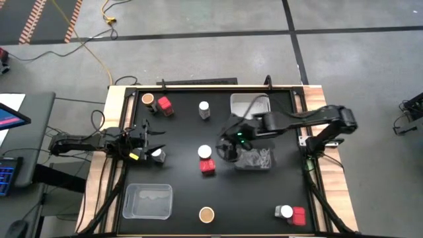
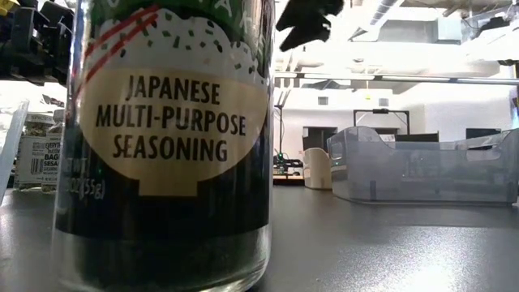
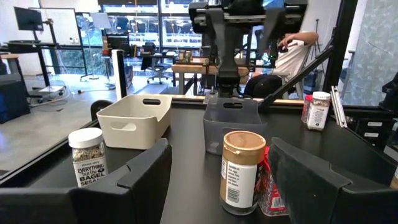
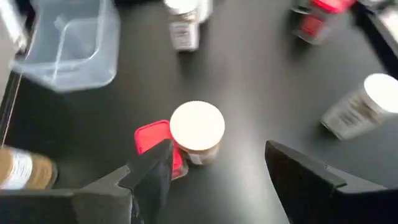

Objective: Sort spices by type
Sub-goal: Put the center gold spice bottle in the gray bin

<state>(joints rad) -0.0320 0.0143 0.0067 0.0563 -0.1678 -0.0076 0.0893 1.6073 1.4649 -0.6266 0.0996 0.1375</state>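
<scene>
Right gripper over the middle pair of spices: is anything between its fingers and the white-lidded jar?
Nothing visible blocks it. The right gripper moves open above the white-lidded jar, with bare air between. The red container touches the jar's side and lies under one finger, so it may get caught in a straight descent.

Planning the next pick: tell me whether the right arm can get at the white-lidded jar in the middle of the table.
Probably yes. The right hand is moving, open, still well above the white-lidded jar, nothing over it. The red box touching its side may crowd one finger.
</scene>
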